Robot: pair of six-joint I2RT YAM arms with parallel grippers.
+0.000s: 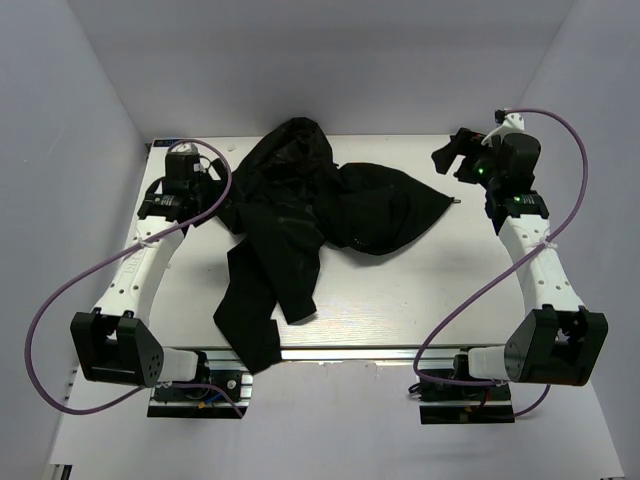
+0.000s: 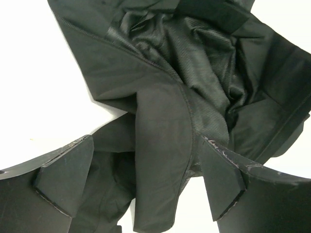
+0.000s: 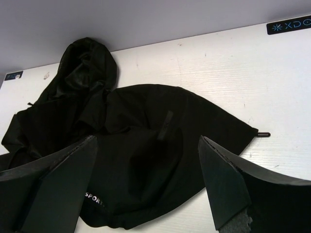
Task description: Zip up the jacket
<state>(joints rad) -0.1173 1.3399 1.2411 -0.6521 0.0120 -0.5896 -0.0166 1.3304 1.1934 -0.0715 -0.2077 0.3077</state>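
Observation:
The black jacket (image 1: 310,205) lies crumpled in the middle of the white table, one sleeve trailing over the near edge. My left gripper (image 1: 215,185) is open at the jacket's left edge. In the left wrist view it (image 2: 146,187) straddles a fold of the jacket (image 2: 160,160) with a zipper line (image 2: 187,104) running along it; the fingers do not press the fabric. My right gripper (image 1: 450,155) is open and raised at the far right, apart from the jacket. The right wrist view shows the jacket (image 3: 146,145), its hood (image 3: 87,63), a small white chest mark (image 3: 95,198) and a cord toggle (image 3: 263,134).
The table (image 1: 400,290) has white walls around it. A sleeve (image 1: 250,320) hangs past the near edge. Purple cables (image 1: 60,300) loop beside both arms. A blue label (image 3: 289,24) marks the table's far corner.

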